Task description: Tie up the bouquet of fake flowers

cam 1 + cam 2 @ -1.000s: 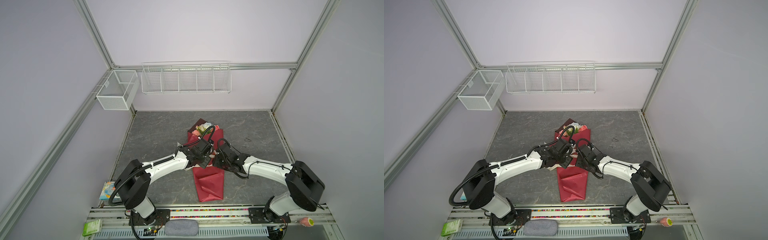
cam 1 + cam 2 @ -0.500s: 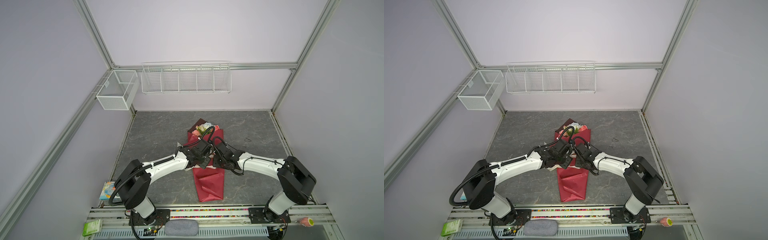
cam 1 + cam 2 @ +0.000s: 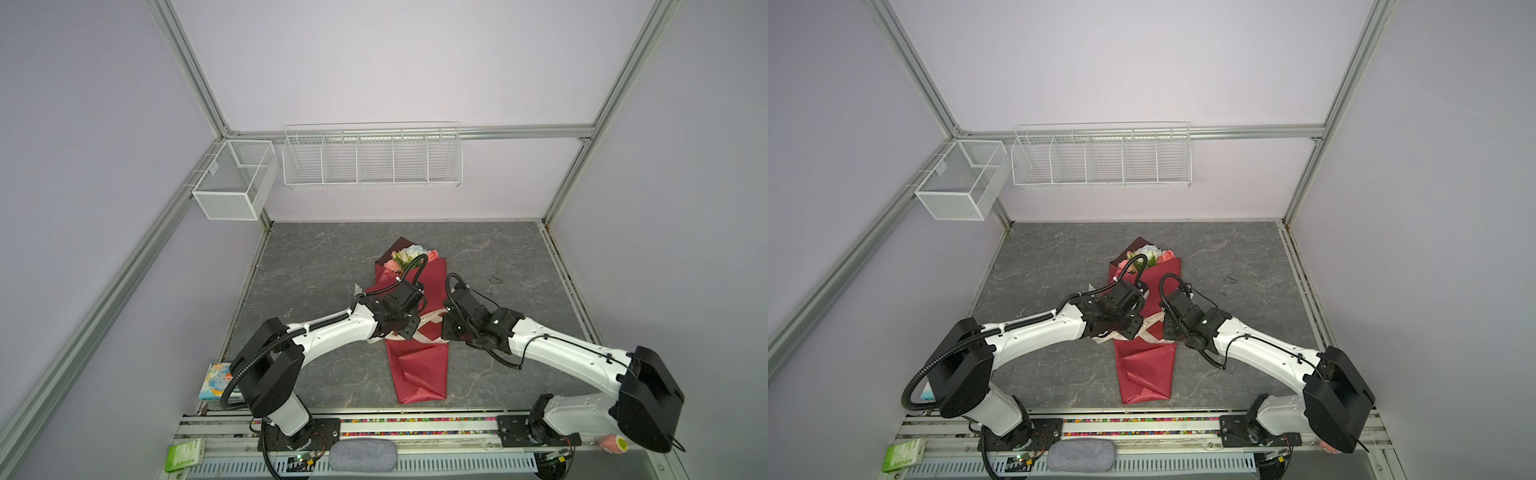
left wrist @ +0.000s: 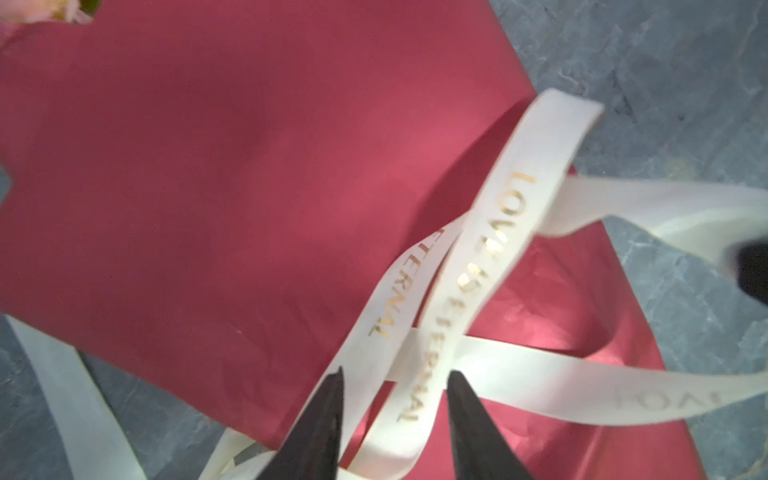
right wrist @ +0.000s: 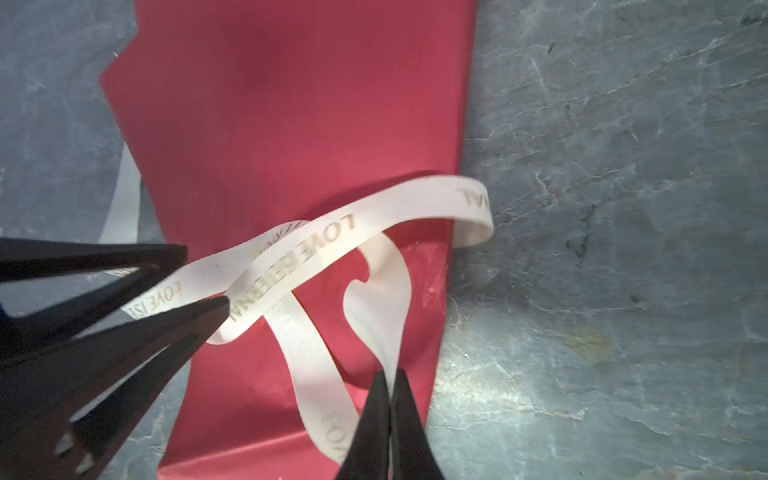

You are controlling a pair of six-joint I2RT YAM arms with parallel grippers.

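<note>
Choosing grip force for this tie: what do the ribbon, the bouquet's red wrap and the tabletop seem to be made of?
The ribbon: woven fabric, probably grosgrain; fine ribs, matte cream, gold print.
The bouquet wrap: paper or coated film; smooth, soft sheen, sharp creases.
The tabletop: grey, stone-veined; possibly a printed mat or laminate.

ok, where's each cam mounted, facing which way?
Top views: overhead near the arm bases, looking down at the bouquet on the table; left arm, right arm show.
Left wrist: faces the cream ribbon past the open left gripper.
Right wrist: faces it past the right gripper, shut on it.
Shared: both wrist views show ribbon crossing the bouquet.
</note>
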